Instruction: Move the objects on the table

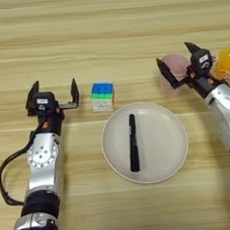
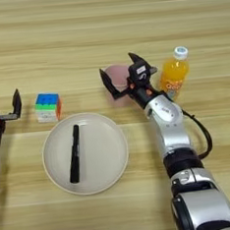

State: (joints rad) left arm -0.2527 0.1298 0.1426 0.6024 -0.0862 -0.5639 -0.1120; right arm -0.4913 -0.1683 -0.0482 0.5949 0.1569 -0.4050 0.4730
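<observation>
Your left gripper (image 1: pixel 54 90) stands wide open and empty, just left of the cube (image 1: pixel 102 97). A pen (image 1: pixel 133 142) lies on the plate (image 1: pixel 164 152). Your right gripper (image 2: pixel 119 69) straddles the pink cup (image 2: pixel 114 75), fingers spread; whether they touch it, you cannot tell. The bottle (image 2: pixel 173 74) stands just right

orange-juice bottle (image 2: pixel 173 77) label printed but unreadable, no other text legible anywhere
</observation>
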